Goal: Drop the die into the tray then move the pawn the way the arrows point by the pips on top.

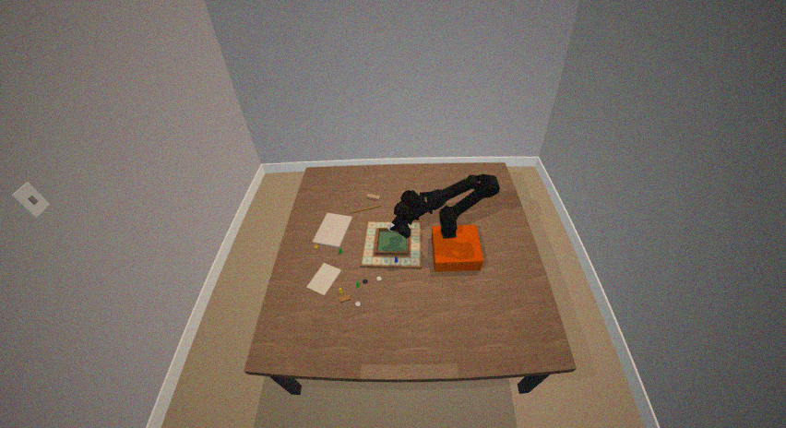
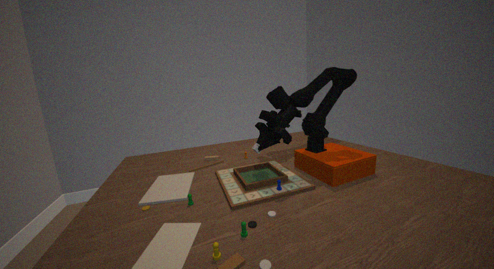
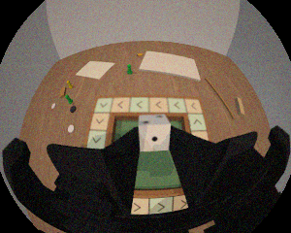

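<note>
One white cube die (image 3: 153, 132), single black pip facing wrist cam, is pinched btwn matte black gripper (image 3: 152, 155) jaws, held in the air above green felt dice tray (image 2: 260, 174) w/ wooden rim. Blue pawn (image 2: 279, 185) stands on square board (image 2: 238, 199), near-side arrow tile.

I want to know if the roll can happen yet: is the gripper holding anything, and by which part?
Yes. The gripper is shut on the white die, pinching two opposite side faces, above the green tray.
</note>
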